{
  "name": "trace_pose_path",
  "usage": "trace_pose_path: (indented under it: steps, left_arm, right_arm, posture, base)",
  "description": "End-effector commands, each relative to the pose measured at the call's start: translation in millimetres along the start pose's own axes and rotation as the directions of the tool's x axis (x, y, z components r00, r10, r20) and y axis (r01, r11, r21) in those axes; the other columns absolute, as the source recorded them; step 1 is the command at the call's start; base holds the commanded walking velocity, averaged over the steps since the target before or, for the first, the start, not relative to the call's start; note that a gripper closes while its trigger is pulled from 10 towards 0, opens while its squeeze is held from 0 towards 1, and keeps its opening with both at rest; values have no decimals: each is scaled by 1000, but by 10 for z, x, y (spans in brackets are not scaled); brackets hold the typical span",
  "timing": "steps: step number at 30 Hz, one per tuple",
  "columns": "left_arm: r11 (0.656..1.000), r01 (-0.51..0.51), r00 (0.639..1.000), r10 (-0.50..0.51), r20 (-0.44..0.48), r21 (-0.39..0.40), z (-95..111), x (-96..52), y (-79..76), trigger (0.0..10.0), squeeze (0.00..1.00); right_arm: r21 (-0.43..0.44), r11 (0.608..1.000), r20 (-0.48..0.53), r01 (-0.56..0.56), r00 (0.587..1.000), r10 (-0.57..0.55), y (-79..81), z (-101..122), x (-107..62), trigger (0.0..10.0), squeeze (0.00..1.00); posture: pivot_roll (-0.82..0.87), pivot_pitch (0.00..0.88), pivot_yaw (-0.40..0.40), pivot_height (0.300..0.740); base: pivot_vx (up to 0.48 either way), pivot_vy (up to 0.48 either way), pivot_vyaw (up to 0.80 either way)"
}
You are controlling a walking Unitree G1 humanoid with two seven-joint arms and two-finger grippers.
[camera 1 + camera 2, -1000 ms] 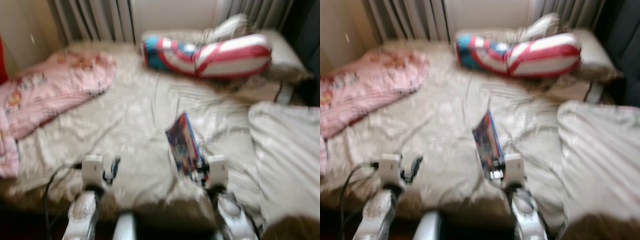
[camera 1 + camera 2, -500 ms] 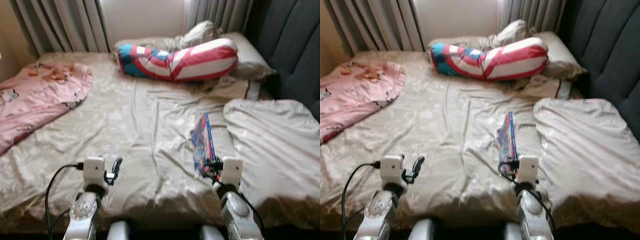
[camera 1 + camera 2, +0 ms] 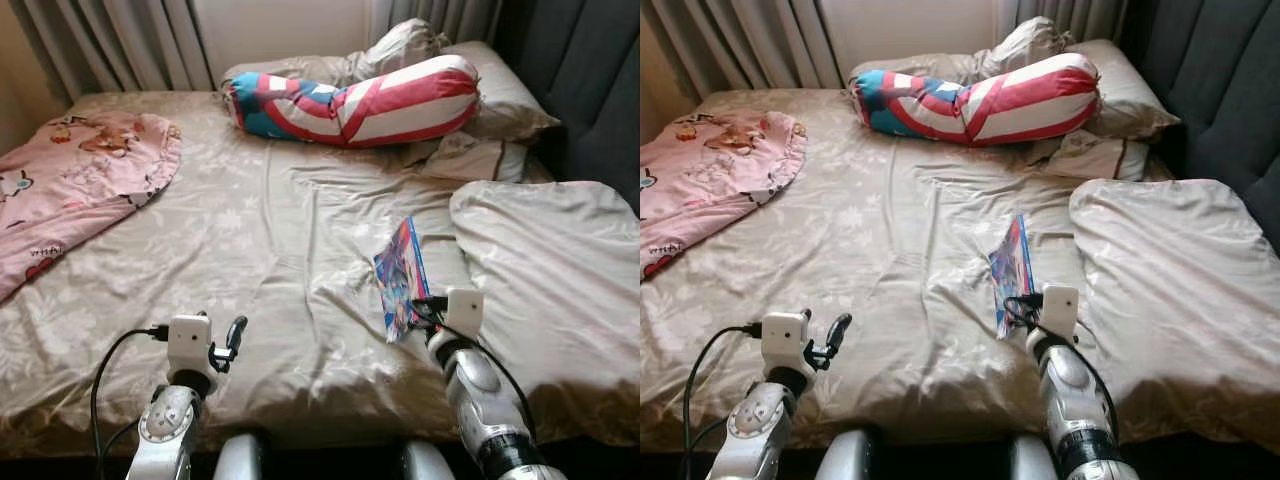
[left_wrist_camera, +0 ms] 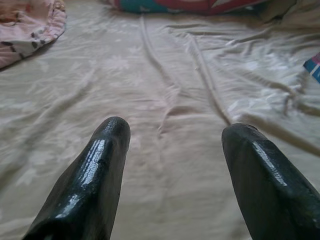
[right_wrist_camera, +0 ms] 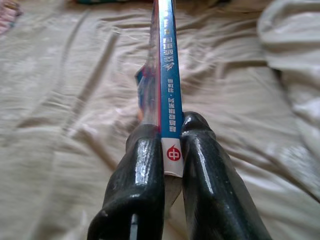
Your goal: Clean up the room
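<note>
A thin colourful book [image 3: 398, 275] with a blue spine [image 5: 166, 65] stands on edge above the beige bed sheet [image 3: 260, 220]. My right gripper [image 3: 418, 312] is shut on its lower end, with both black fingers [image 5: 145, 170] pinching the spine. My left gripper [image 3: 234, 335] is held low over the front of the bed. It is open, and its two fingers [image 4: 95, 170] are spread wide with nothing but sheet between them.
A pink blanket [image 3: 75, 185] lies at the left of the bed. A red, white and blue bolster [image 3: 355, 100] and beige pillows [image 3: 490, 100] sit at the head. A rumpled cream duvet [image 3: 545, 270] covers the right side. Curtains [image 3: 110, 40] hang behind; a dark headboard [image 3: 590, 90] stands at right.
The camera has swung right and steadied, so the whole bed has shifted in view and is sharp now. The right gripper still holds the book, which is now tilted slightly differently.
</note>
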State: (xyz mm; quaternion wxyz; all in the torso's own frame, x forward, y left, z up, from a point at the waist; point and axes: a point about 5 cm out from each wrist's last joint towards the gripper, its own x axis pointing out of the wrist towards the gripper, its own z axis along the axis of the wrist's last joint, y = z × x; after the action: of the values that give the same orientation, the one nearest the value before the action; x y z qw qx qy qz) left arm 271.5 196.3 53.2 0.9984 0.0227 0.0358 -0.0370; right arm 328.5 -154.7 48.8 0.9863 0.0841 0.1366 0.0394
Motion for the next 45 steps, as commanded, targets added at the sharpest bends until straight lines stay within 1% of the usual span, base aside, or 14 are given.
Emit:
trace_pose_path:
  steps: [1, 3, 6, 7, 10, 15, 19, 20, 21, 23, 24, 29, 37, 45]
  left_arm:
    - [1000, 0, 1000, 0, -15, 12, -11, -42, 45, 10000, 0]
    - [1000, 0, 1000, 1, -18, 15, -13, -57, 59, 10000, 0]
    - [1000, 0, 1000, 0, -25, 19, -20, -81, 77, 10000, 0]
    - [1000, -1, 1000, 1, -29, 19, -24, -91, 87, 10000, 0]
    - [1000, 0, 999, 1, -41, 24, -36, -127, 114, 10000, 0]
    - [1000, 10, 999, -9, -52, 29, -50, -155, 105, 10000, 0]
    - [999, 19, 998, -17, -57, 33, -47, -166, 104, 10000, 0]
    - [999, 21, 998, -18, -60, 34, -45, -170, 110, 10000, 0]
    - [999, 22, 998, -19, -61, 34, -45, -171, 112, 10000, 0]
    - [999, 24, 998, -22, -65, 35, -41, -174, 115, 10000, 0]
    - [999, 27, 997, -24, -66, 36, -38, -173, 115, 10000, 0]
    - [999, 29, 997, -26, -69, 37, -31, -168, 122, 10000, 0]
    - [999, 35, 997, -32, -73, 39, -12, -151, 122, 10000, 0]
    - [999, 34, 997, -31, -73, 38, -2, -143, 116, 10000, 0]
  right_arm:
    - [12, 1000, 43, -12, 999, 12, 19, 105, 42, 10000, 0]
    - [5, 1000, 31, -5, 1000, 5, 18, 104, 57, 10000, 0]
    - [40, 999, 5, -3, 1000, 3, 16, 68, 66, 10000, 0]
    - [62, 998, -10, -14, 1000, 15, 28, 43, 68, 10000, 0]
    - [86, 995, -18, -40, 999, 41, 82, 7, 72, 10000, 0]
    - [67, 998, -29, -18, 999, 20, 84, -46, 60, 10000, 0]
    - [60, 998, -56, 12, 998, -8, 14, -119, 30, 10000, 0]
    - [48, 998, -84, 41, 996, -37, -62, -171, 4, 10000, 0]
    - [47, 998, -89, 51, 995, -47, -89, -182, -4, 10000, 0]
    - [47, 997, -93, 63, 994, -59, -130, -192, -15, 10000, 0]
    - [18, 997, -87, 75, 994, -73, -170, -187, -25, 10000, 0]
    - [-6, 994, -97, 108, 989, -108, -244, -196, -40, 10000, 0]
    - [-16, 991, -103, 134, 986, -135, -309, -216, -63, 10000, 0]
    - [-28, 991, -99, 131, 986, -134, -312, -212, -63, 10000, 0]
  posture:
    - [-30, 82, 27, 618]
    - [-30, 85, 33, 618]
    - [-27, 88, 37, 618]
    - [-25, 91, 38, 618]
    - [-22, 95, 43, 618]
    - [-17, 93, 53, 618]
    - [-17, 88, 59, 618]
    - [-19, 86, 62, 618]
    - [-18, 85, 62, 618]
    - [-16, 85, 64, 618]
    - [-17, 84, 65, 618]
    - [-17, 89, 69, 618]
    - [-14, 98, 75, 618]
    - [-13, 101, 75, 618]
  base:
    - [0, 0, 0]
    - [0, 0, 0]
    - [0, 0, 0]
    - [0, 0, 0]
    - [0, 0, 0]
    - [0, 0, 0]
    - [0, 0, 0]
    - [0, 0, 0]
    - [0, 0, 0]
    - [0, 0, 0]
    - [0, 0, 0]
    - [0, 0, 0]
    - [0, 0, 0]
    - [0, 0, 0]
